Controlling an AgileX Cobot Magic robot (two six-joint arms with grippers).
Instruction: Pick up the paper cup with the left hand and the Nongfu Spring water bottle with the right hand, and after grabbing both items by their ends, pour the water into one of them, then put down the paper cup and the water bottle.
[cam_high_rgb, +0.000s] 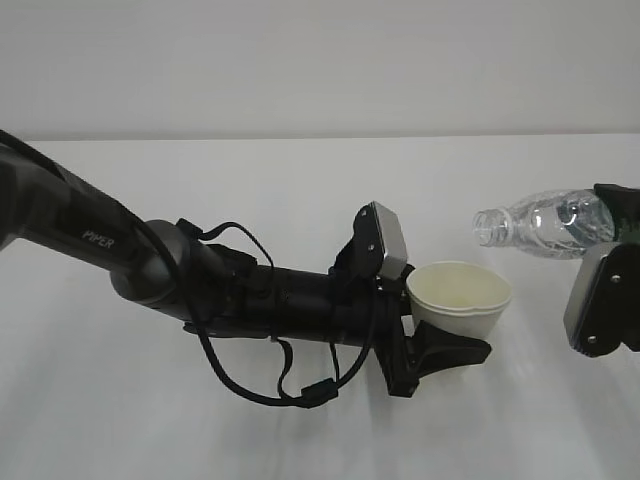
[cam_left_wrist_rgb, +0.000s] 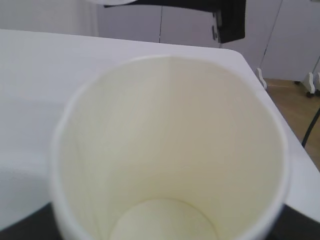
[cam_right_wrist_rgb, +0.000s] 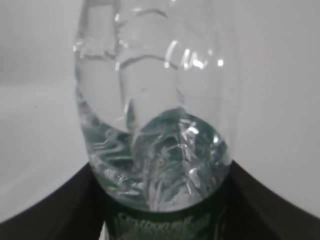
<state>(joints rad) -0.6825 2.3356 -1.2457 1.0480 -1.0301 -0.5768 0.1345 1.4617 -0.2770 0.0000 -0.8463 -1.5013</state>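
Left fingers grip the cup upright; right fingers, at its 3 o'clock, clamp the bottle tipped sideways, neck toward 9 o'clock.

A white bench with a matte, unmarked top fills the lower part of the exterior view; its far edge runs level across the picture. Behind it stands a plain pale grey wall, evenly lit, without windows or fixtures. In the left wrist view the bench ends at a rounded corner. Beyond that corner lies a brown wood-toned floor, on which rest white feet of some furniture, and a dark cable crosses it at the right edge. Pale wall panels with thin vertical seams close the room. Light is soft and diffuse, with faint shadows.
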